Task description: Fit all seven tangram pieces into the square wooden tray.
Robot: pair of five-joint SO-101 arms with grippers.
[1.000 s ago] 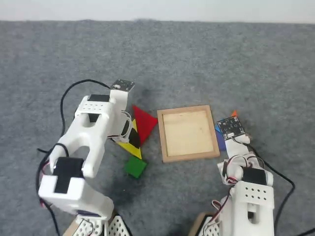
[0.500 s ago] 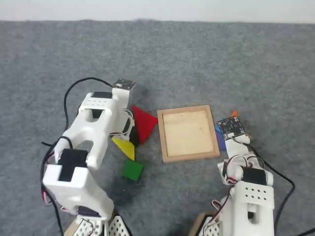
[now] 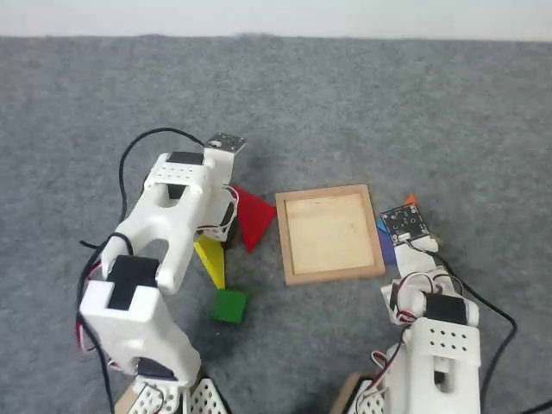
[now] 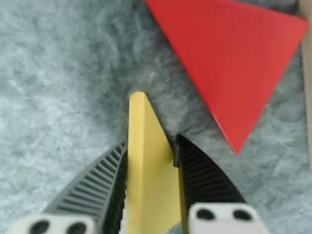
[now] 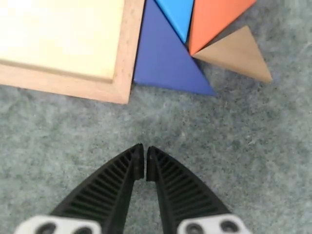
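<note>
On the counter [image 3: 388, 103] left of the wooden tray [image 3: 330, 275], we note the left tool [image 4: 150, 145] clamped on the yellow triangle [image 4: 146, 185] beside the red triangle [image 4: 234, 58], presumably to carry it in, while the right tool [image 5: 145, 148] sits closed and empty near the blue triangle [image 5: 165, 63].

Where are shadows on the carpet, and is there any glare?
High view: soft, even light, with a faint shadow beside the green square. Left wrist view: a faint shadow around the yellow triangle in the left gripper; no glare on the red triangle. Right wrist view: no glare on the tray.
</note>
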